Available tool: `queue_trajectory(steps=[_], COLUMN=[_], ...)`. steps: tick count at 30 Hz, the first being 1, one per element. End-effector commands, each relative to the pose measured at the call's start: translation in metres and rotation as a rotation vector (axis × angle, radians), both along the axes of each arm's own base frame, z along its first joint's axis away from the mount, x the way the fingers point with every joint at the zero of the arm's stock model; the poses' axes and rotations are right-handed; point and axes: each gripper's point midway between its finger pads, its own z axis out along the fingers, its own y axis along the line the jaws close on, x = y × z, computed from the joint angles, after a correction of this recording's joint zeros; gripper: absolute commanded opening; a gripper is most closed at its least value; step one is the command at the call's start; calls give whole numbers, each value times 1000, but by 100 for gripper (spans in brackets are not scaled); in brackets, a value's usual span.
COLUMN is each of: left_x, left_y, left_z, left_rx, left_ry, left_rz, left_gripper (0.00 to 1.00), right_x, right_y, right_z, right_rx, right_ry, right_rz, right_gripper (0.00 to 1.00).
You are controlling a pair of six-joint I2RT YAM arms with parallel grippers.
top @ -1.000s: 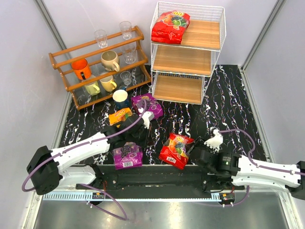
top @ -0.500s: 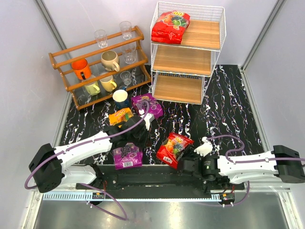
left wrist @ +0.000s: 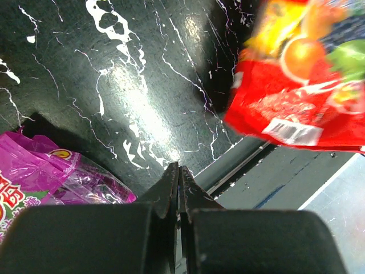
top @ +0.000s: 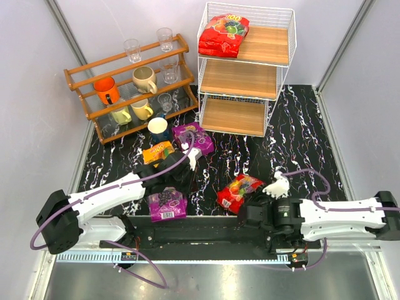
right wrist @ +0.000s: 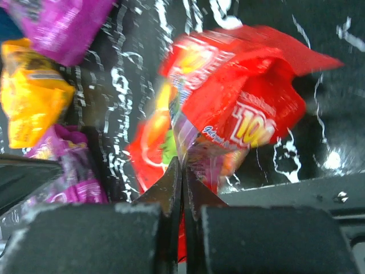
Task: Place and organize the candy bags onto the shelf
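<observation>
My right gripper is shut on the near edge of a crumpled red candy bag, close to the table's front edge. My left gripper is shut and holds nothing, just right of a purple bag. A second purple bag and an orange-yellow bag lie further back on the left. Another red bag lies on the top tier of the white wire shelf; its two lower tiers are bare.
A low brown wooden rack with mugs and glasses stands at the back left. A dark blue mug sits on the black marbled table in front of it. Grey walls close in both sides.
My right gripper has closed on the red bag, which is now bunched up and drawn slightly right. The right arm has shifted along the front edge. The left arm has barely moved.
</observation>
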Motion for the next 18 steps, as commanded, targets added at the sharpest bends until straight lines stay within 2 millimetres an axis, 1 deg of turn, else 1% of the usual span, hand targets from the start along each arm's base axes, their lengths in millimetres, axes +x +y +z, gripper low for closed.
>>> queue_trajectory(steps=[1, 2, 3, 4, 5, 6, 7, 8, 9, 10, 11, 12, 13, 14, 15, 16, 17, 18], left_x=[11, 12, 13, 14, 14, 15, 16, 16, 17, 17, 18, 19, 19, 19, 20, 20, 20, 20], left_y=[-7, -7, -7, -8, -7, -8, -7, -6, -6, -6, -6, -6, -6, -7, -7, -7, -8, -8], left_z=[30, 33, 38, 40, 43, 46, 47, 49, 51, 52, 55, 55, 55, 57, 56, 56, 57, 57], left_rx=[-46, -51, -52, -55, -58, -60, -58, -60, -63, -62, -68, -67, -66, -68, -66, -64, -66, -65], left_ry=[-74, -78, -86, -91, -94, -101, -106, -109, -115, -118, -125, -126, -128, -127, -126, -123, -123, -122], left_rz=[6, 7, 8, 10, 9, 10, 16, 17, 20, 23, 27, 29, 31, 29, 29, 28, 27, 27], left_gripper=[0, 0, 0, 0, 0, 0, 0, 0, 0, 0, 0, 0, 0, 0, 0, 0, 0, 0], right_x=[32, 35, 40, 43, 45, 50, 52, 54, 57, 59, 61, 66, 69, 71, 84, 87, 92, 102], right_y=[-25, -27, -31, -34, -34, -42, -45, -46, -52, -50, -46, -39, -34, -29, -17, -18, -7, 9], right_z=[105, 122, 157, 176, 213, 230, 249, 285, 300, 316, 348, 359, 371, 393, 394, 413, 419, 419], right_rx=[-176, -192, -236, -257, -211, -328, -346, -271, -390, -402, -310, -395, -396, -375, -459, -451, -484, -519], right_ry=[-328, -364, -433, -467, -501, -538, -558, -592, -626, -655, -707, -749, -777, -816, -812, -832, -852, -847], right_rz=[74, 82, 99, 102, 91, 119, 120, 92, 133, 153, 136, 196, 206, 232, 239, 233, 275, 293], right_gripper=[0, 0, 0, 0, 0, 0, 0, 0, 0, 0, 0, 0, 0, 0, 0, 0, 0, 0])
